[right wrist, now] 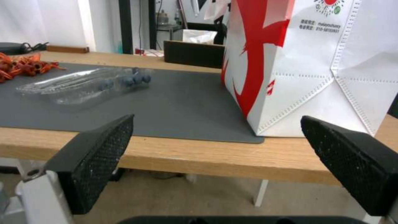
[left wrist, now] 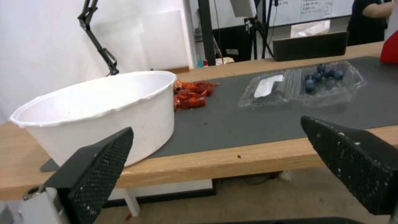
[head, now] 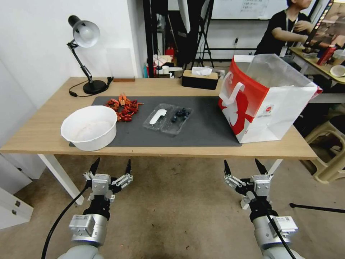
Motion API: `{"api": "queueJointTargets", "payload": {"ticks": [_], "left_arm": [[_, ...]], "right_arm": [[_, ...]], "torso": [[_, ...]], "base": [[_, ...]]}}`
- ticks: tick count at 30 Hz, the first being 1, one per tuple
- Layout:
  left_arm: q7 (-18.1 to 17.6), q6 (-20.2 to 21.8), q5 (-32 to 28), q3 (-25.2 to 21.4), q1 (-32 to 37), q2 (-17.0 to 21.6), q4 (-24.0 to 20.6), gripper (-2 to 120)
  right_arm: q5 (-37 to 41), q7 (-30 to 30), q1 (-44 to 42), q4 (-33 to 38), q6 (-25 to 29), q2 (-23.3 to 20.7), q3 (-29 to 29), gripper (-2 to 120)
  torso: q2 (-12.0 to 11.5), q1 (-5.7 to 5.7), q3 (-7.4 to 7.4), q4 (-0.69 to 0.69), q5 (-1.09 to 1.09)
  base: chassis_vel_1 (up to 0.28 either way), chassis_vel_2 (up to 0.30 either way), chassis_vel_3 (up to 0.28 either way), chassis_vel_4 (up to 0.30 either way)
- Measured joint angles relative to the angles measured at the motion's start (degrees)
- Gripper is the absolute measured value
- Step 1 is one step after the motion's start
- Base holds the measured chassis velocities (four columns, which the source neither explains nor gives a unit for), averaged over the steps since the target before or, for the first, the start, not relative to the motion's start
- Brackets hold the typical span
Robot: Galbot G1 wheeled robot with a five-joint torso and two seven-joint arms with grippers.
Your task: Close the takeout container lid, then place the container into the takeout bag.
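Note:
The clear takeout container (head: pixel 178 119) (left wrist: pixel 329 81) (right wrist: pixel 89 84) lies open flat on the grey mat, dark blue berries in its right half. Its lid (head: pixel 156 117) (left wrist: pixel 267 88), the left half, carries a white oblong piece. At the table's right end stands the red-and-white takeout bag (head: pixel 267 99) (right wrist: pixel 315 62), mouth open, clear liner sticking up. My left gripper (head: pixel 110 167) (left wrist: pixel 215 161) hangs open before the table's front edge, in front of the white bowl. My right gripper (head: pixel 244 167) (right wrist: pixel 215 161) is open too, before the front edge near the bag's front corner.
A large white bowl (head: pixel 90 126) (left wrist: pixel 99 109) sits at the mat's left front. Red crayfish pieces (head: pixel 124 106) (left wrist: pixel 191 93) lie behind it. A black tissue box (head: pixel 199 79) and a desk lamp (head: pixel 86 54) stand at the back. A grey mat (head: pixel 201 133) covers the table's middle.

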Motion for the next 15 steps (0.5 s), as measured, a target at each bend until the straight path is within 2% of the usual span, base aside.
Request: {"api": "queueJointTargets", "payload": {"ticks": [15], "left_arm": [[0.00,0.00,0.00,0.00,0.00,0.00,0.00,100]], "right_arm": [[0.00,0.00,0.00,0.00,0.00,0.00,0.00,100]], "torso": [[0.00,0.00,0.00,0.00,0.00]], "base": [[0.000,0.000,0.000,0.000]]}}
